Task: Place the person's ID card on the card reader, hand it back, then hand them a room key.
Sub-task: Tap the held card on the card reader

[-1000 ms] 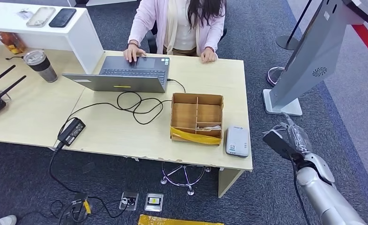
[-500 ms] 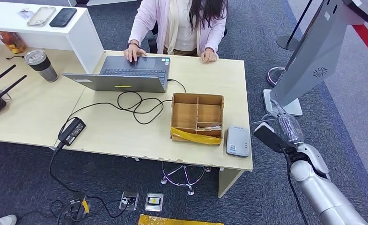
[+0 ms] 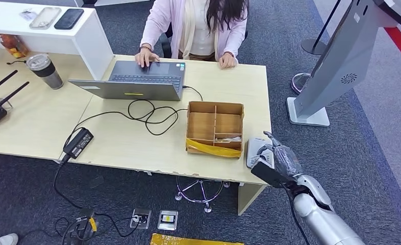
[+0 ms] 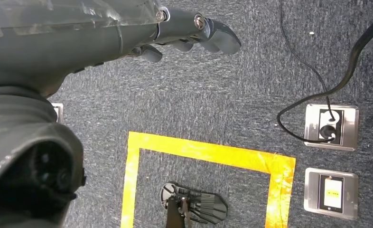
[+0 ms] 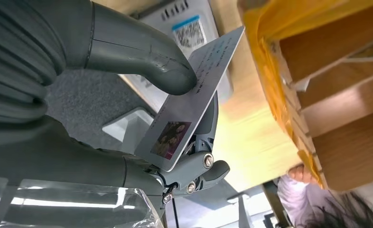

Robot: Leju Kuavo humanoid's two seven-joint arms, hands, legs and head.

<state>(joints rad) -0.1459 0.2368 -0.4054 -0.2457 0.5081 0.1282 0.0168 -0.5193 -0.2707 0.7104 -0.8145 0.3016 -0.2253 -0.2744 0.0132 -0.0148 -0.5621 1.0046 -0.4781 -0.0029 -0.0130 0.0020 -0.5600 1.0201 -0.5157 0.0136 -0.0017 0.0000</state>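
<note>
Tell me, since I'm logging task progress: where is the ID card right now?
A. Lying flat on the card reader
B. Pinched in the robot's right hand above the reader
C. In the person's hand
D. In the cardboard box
B: the right hand pinches the ID card with its thumb, just over the card reader.
</note>
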